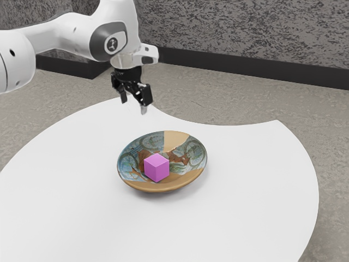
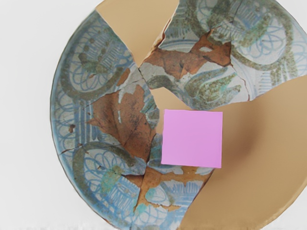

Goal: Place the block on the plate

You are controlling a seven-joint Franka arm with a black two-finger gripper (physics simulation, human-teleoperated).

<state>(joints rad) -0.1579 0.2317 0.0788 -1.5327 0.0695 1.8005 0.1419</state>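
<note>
On the white table point(image 1: 245, 191) with a curved notch in its edge, a shallow round ceramic plate point(image 1: 177, 142), painted in blue and green on a pale ground, with brown worn areas and plain tan sections, holds the task's thing: a plain pink-purple cube-shaped block point(image 1: 156, 167). The block sits inside the plate's rim, toward the side nearer the exterior camera, and is apart from the gripper. In the wrist view its flat, square-looking top lies over the plate's inner surface, partly beside painted pieces and partly beside a broad tan section, where a soft shadow falls. The black two-finger gripper point(image 1: 133, 103) hangs from the white robot arm point(image 1: 76, 33), higher than the plate and well apart from the block; its fingers are spread, with a clear gap between their tips, which point downward. Behind the table are a grey-brown floor point(image 1: 218, 101) and a mottled grey wall point(image 1: 245, 27) with a black band point(image 1: 245, 66) along its base.
</note>
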